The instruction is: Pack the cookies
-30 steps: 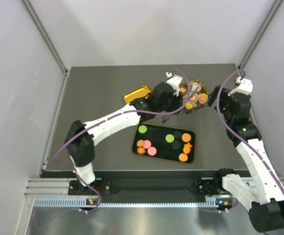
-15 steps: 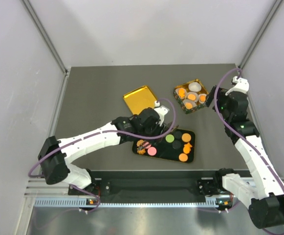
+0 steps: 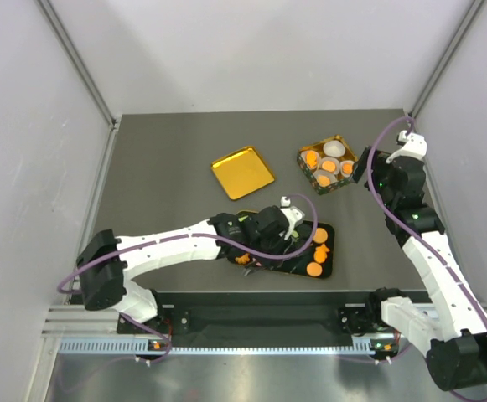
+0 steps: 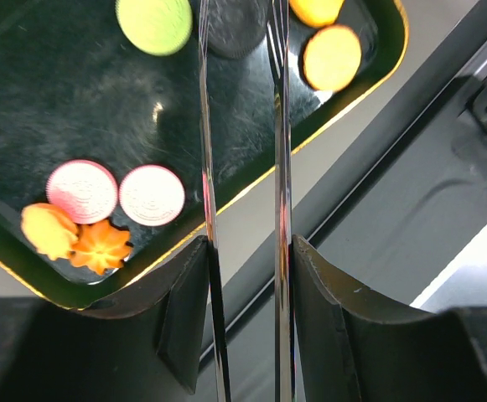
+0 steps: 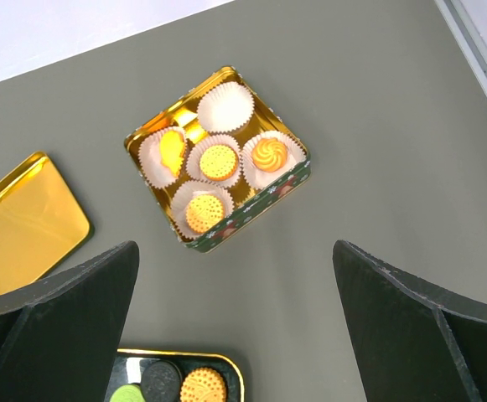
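Left gripper [image 4: 241,50], narrowly parted and holding metal tweezers, hangs over cookies [image 4: 152,194] lying flat on the black tray [image 4: 75,100]; right gripper [image 5: 235,276] gapes wide above the tin [image 5: 218,159].

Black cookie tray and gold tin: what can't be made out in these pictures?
- Black tray, top view: left half hidden by the left gripper.
- Same tray, left wrist view: cut off by the frame's edges; the dark cookie is crossed by a tweezer blade.
- Gold tin, right wrist view: its fifth paper cup looks empty.
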Available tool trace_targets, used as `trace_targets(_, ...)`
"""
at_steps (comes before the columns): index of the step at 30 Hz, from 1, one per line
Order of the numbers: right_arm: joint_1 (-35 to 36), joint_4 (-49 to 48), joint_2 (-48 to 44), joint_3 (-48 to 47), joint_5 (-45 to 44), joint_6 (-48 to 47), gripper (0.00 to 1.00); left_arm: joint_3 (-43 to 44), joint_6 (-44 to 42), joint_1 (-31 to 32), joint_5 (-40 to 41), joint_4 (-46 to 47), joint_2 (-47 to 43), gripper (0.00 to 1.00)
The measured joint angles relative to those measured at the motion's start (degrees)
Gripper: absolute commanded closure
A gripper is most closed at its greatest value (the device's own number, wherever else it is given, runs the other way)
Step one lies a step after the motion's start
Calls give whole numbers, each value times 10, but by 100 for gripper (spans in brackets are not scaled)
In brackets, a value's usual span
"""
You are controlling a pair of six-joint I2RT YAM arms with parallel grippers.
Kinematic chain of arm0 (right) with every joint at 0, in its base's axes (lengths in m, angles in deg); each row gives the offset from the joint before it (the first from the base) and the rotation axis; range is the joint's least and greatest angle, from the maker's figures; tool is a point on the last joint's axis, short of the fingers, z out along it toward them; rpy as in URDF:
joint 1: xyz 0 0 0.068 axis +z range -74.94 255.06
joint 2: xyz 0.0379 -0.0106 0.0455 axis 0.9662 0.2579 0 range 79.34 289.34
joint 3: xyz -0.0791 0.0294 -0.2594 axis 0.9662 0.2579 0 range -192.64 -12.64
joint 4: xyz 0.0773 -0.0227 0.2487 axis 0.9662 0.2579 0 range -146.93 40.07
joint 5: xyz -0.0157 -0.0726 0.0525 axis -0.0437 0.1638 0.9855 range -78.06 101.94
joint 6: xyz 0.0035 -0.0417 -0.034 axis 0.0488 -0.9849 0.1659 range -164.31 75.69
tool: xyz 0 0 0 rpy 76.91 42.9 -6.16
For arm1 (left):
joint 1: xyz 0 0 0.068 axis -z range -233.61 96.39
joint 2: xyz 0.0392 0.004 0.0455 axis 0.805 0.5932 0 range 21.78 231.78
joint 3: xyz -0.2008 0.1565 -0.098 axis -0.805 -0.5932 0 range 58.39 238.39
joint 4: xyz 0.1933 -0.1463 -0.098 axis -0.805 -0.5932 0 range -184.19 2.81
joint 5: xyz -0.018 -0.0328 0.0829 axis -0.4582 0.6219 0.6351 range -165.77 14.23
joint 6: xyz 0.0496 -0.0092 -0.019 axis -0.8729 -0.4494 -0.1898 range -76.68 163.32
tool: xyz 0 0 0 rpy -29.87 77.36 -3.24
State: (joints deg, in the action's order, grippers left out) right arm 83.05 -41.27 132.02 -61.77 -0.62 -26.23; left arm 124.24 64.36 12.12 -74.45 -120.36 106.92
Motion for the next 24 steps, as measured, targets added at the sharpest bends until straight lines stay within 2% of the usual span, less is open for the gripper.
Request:
trace_targets(7, 0, 0, 0, 0, 0, 0, 0, 16, 0, 14, 2, -12, 37, 53)
trace_targets(24, 0, 0, 0, 0, 2, 0, 0, 37, -1, 21, 44, -26, 45, 53)
